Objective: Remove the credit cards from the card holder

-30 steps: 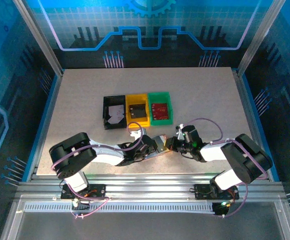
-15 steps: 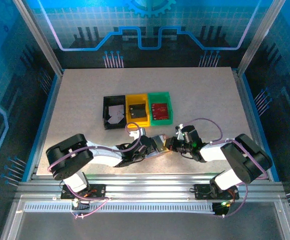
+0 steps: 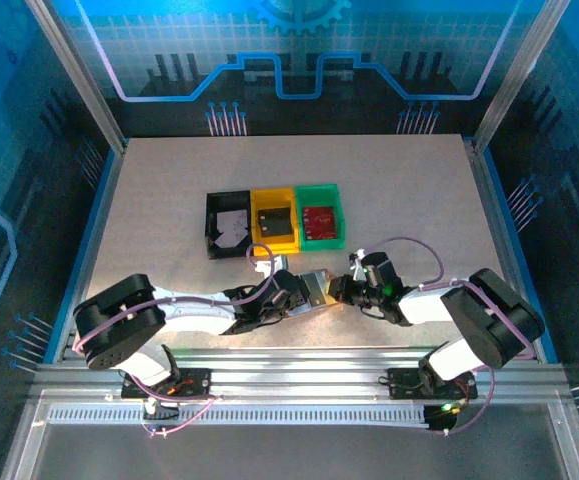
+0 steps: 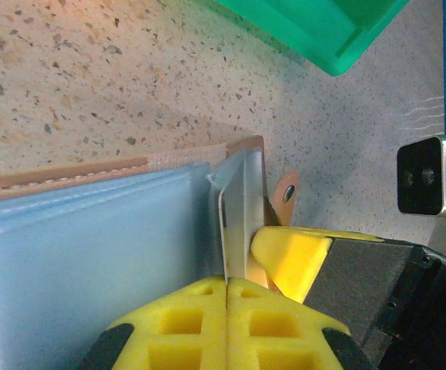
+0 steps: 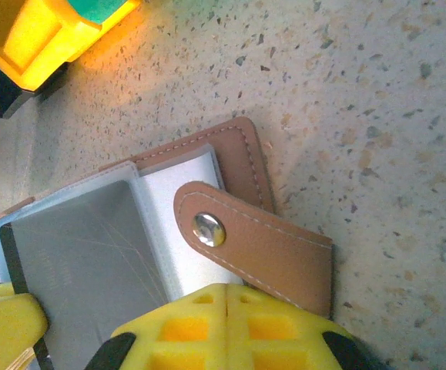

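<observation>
**lurker:** quick one, what are your jaws doing right now?

**me:** Both pairs are closed. My left jaws are pressed together on a thin pale leaf (image 4: pixel 221 231) standing up at the end of the card holder (image 4: pixel 92 173). Whether it's a card or a clear sleeve, I can't tell tbh. My right jaws are clamped on the holder's tan snap strap (image 5: pixel 246 239), with the yellow pads (image 5: pixel 176 331) right at its near edge.

**lurker:** and the holder itself?

**me:** It's lying on the bench (image 3: pixel 419 200) near the front edge, strap undone and inside showing. It sits between my two wrists, with the left jaws on one end and the right jaws on the other. They're so close that my right fingertip (image 4: pixel 292 258) sits just beside the left pads. A grey card (image 5: pixel 84 247) sits in the clear pocket next to the strap.

**lurker:** anything further out?

**me:** There are three trays in a row behind the holder, well apart from it. The black tray (image 3: pixel 211 215) has a white card (image 3: pixel 231 230), the yellow tray (image 3: pixel 274 195) a dark card (image 3: pixel 274 220), and the green tray (image 3: pixel 319 190) a red card (image 3: pixel 319 217).
</observation>
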